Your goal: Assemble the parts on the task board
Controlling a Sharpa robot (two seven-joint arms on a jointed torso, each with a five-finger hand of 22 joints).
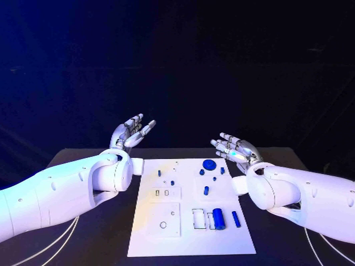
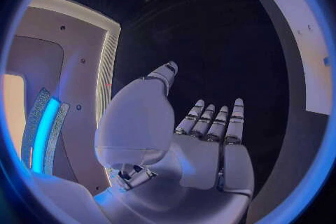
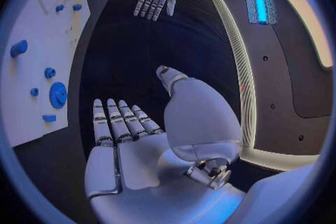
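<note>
Left hand (image 1: 132,132) and right hand (image 1: 236,148): both raised with palms facing inward, silver fingers spread, holding nothing. Flat white board (image 1: 186,244) lies between and below them on the black table (image 1: 105,244). Smooth blue parts on it: a round toothed disc (image 1: 209,164) nearest the right hand, a stubby cylinder (image 1: 218,218) nearer the robot.

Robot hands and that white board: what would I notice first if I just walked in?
Two silver hands raised, fingers spread, holding nothing: the left hand beside the task board's far left corner, the right hand beside its far right corner. Between the arms lies the white task board with small blue parts; the round blue gear at its far end stands out.
</note>
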